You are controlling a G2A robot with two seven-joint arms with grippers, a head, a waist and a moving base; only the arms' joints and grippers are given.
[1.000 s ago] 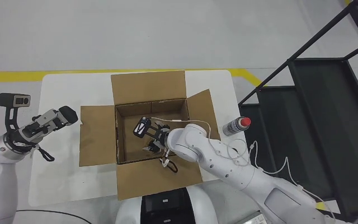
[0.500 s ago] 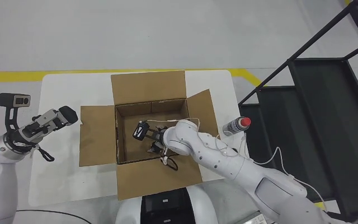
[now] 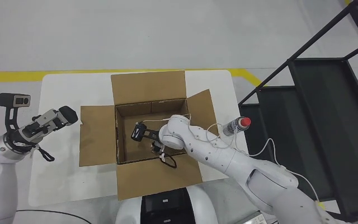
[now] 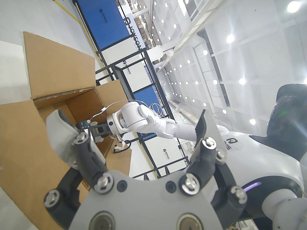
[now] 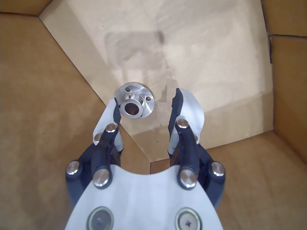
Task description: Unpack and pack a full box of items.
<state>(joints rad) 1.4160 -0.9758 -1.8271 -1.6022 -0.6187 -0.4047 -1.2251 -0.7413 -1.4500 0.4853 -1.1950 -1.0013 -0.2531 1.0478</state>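
Observation:
An open cardboard box stands in the middle of the white table. My right gripper is down inside it, open, just above the box floor. In the right wrist view a small silver metal flange hub lies on the bare cardboard floor, close against one of the fingertips of the right gripper and off-centre between the jaws. My left gripper hangs open and empty over the table's left side, beside the box's left flap. The left wrist view shows the left gripper and the box.
A spray can with a red cap stands at the table's right edge, past the box's right flap. Dark metal steps rise to the right of the table. A loose white cable trails along the right arm.
My right gripper has moved down inside the box, with the wrist turning. The left arm has kept still.

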